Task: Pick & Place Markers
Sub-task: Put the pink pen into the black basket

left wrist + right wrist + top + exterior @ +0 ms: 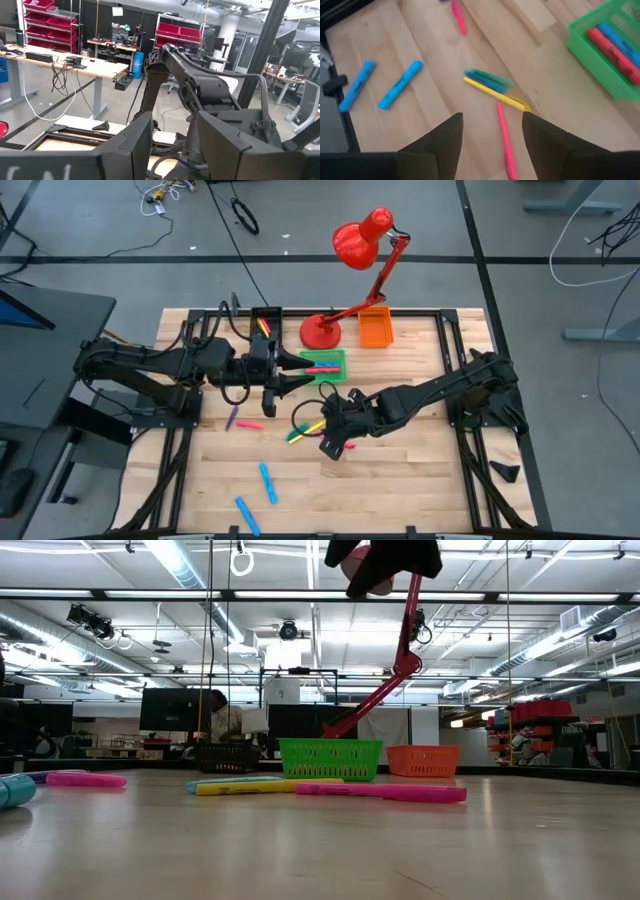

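Note:
Loose markers lie flat on the wooden table: a pink one (505,145), a yellow one (495,95) and a green one (487,79) close together, two blue ones (267,482) (247,515) nearer the front edge, and a pink (250,424) and a purple one (232,418) to the left. The green bin (325,365) holds a red and a blue marker. My right gripper (492,125) hangs open above the pink marker, slanting down, touching nothing. My left gripper (305,380) stands level and open high above the table, with nothing between its fingers (135,145).
A red desk lamp (360,240) stands with its base (320,332) at the table's far side, between a black bin (265,325) holding markers and an orange bin (375,328). The two grippers are close to each other near the table's middle.

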Robot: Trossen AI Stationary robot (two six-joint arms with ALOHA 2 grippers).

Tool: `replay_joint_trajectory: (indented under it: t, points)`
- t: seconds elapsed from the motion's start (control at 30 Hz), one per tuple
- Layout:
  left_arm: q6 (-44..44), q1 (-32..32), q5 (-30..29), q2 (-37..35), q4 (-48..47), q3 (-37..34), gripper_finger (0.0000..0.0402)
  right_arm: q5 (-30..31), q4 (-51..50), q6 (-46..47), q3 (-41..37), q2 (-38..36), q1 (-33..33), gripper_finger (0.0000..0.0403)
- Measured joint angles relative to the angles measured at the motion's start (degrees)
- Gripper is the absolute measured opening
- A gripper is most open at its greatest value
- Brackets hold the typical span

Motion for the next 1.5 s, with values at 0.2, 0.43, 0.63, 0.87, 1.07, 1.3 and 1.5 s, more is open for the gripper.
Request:
replay_joint_trajectory:
  t: [0.2,0.43,0.63,0.87,1.07,1.3,1.5]
  points:
    - [0.0,0.0,0.0,0.0,0.0,0.0,0.0162,-1.2,3.5,-2.0,-5.5,0.0,-0.7,0.0206]
    - [0.0,0.0,0.0,0.0,0.0,0.0,0.0162,-2.6,11.5,-2.1,-13.1,0.0,-0.6,0.0206]
    - [0.1,0.0,0.0,0.0,-0.1,0.0,0.0162,-2.6,14.5,-1.6,-17.3,0.0,-0.8,0.0206]
    - [0.2,0.0,0.0,0.0,-0.2,0.0,0.0162,-4.6,16.5,-1.4,-17.9,3.4,-0.8,0.0206]
    - [0.2,0.0,0.0,0.0,-0.2,0.0,0.0162,-5.9,16.6,-1.4,-17.9,7.5,-0.8,0.0206]
    - [0.2,0.0,0.0,0.0,-0.2,0.0,0.0162,-8.8,17.4,-2.2,-17.9,11.7,-0.9,0.0206]
    - [0.2,0.0,0.1,0.0,-0.1,0.0,0.0162,-9.3,17.9,-4.0,-17.6,13.8,-1.4,0.0203]
